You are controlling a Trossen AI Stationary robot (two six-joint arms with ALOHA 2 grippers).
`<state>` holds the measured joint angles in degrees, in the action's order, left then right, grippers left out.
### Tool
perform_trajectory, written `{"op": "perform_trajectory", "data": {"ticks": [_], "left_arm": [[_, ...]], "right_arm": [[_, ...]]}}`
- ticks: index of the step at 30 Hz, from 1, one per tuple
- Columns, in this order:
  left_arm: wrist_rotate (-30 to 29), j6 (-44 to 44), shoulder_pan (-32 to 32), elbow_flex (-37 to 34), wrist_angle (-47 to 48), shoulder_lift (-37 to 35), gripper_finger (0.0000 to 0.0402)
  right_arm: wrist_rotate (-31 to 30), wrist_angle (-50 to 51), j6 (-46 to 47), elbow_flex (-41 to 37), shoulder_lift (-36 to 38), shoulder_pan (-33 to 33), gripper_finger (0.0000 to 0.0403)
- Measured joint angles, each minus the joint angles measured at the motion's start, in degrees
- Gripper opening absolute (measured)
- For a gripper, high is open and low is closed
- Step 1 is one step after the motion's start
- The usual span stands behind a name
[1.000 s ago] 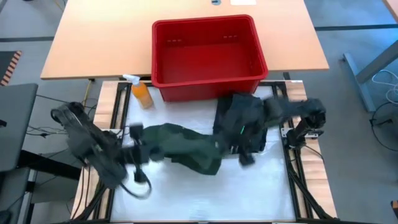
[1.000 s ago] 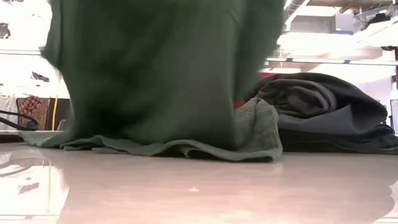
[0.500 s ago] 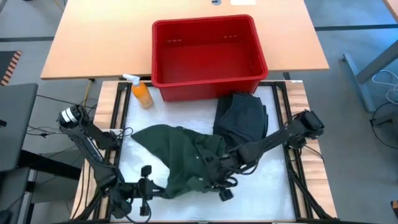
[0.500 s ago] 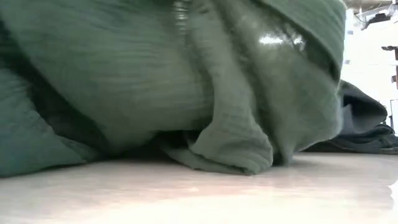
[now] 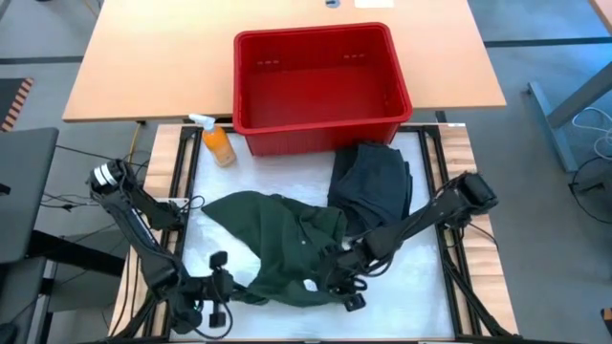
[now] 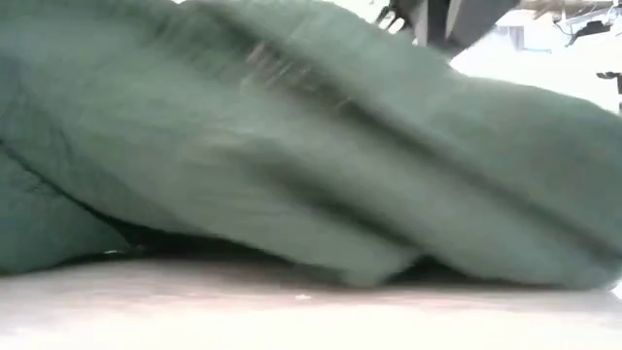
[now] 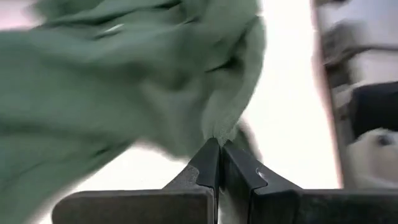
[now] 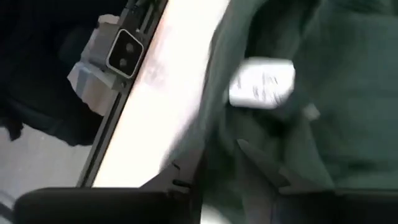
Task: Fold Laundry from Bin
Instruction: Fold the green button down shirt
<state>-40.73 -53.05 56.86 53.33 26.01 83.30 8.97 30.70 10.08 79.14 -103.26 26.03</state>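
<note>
Green garment (image 5: pixel 282 244) dragged nearer; two garments, one bin (image 5: pixel 320 84)

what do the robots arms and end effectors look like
Both arms are dark, slim, jointed links with black cables looped along them. The left end effector has two flat, dark, wedge-shaped fingers on a grey bar. The right end effector looks black and blocky from above.
</note>
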Motion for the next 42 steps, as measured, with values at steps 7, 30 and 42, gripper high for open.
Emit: {"op": "perform_trajectory", "data": {"ticks": [7,30,42], "left_arm": [[7.8,-14.0,0.0,5.1,27.1,-1.0,0.0],[30.8,-21.0,0.0,7.1,37.3,-0.8,0.0082],[3.4,5.1,-1.6,4.2,7.5,0.2,0.014]], "right_arm": [[-8.8,16.6,6.9,-0.7,7.2,2.0,0.0135],[-21.4,-30.8,-0.2,-24.6,4.7,4.7,0.0124],[-26.0,-36.7,-11.5,-24.6,4.9,4.7,0.0124]]}}
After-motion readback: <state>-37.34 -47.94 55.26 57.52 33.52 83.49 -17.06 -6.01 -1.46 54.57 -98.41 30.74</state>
